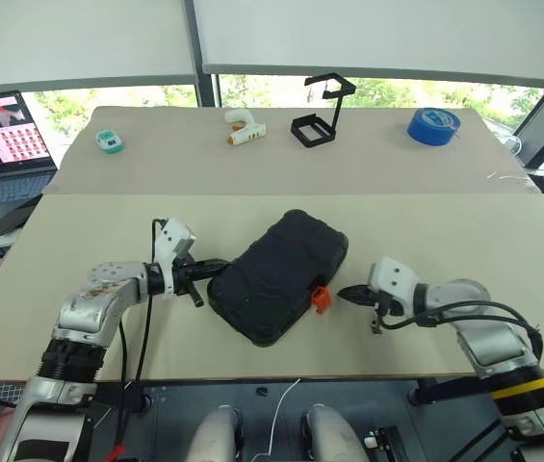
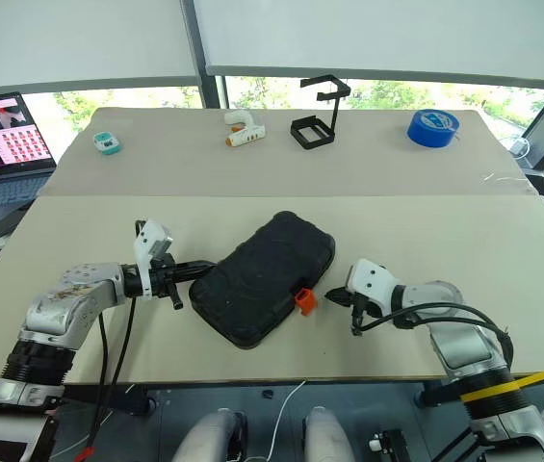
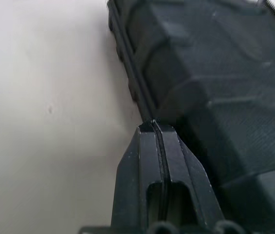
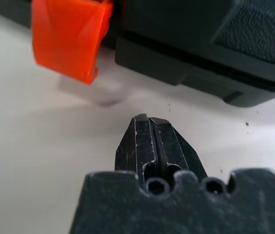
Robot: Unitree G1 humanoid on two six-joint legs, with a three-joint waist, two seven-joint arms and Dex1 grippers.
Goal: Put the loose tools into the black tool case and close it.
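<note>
Bright daylight enters from windows (image 1: pixel 368 91) at 12 o'clock; the pale worktop (image 1: pixel 426 231) is evenly lit with soft shadows. Both wrist views are blurred close up.

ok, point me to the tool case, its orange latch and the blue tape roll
tool case (image 1: pixel 276 274), left eye view, middle of the ribbed lid.
orange latch (image 4: pixel 66 41), right wrist view, face of the tab.
blue tape roll (image 1: pixel 433 126), left eye view, on the ring's top face.

Bare table (image 1: pixel 426 231) flanks the closed black tool case (image 1: pixel 281 274) centrally.
</note>
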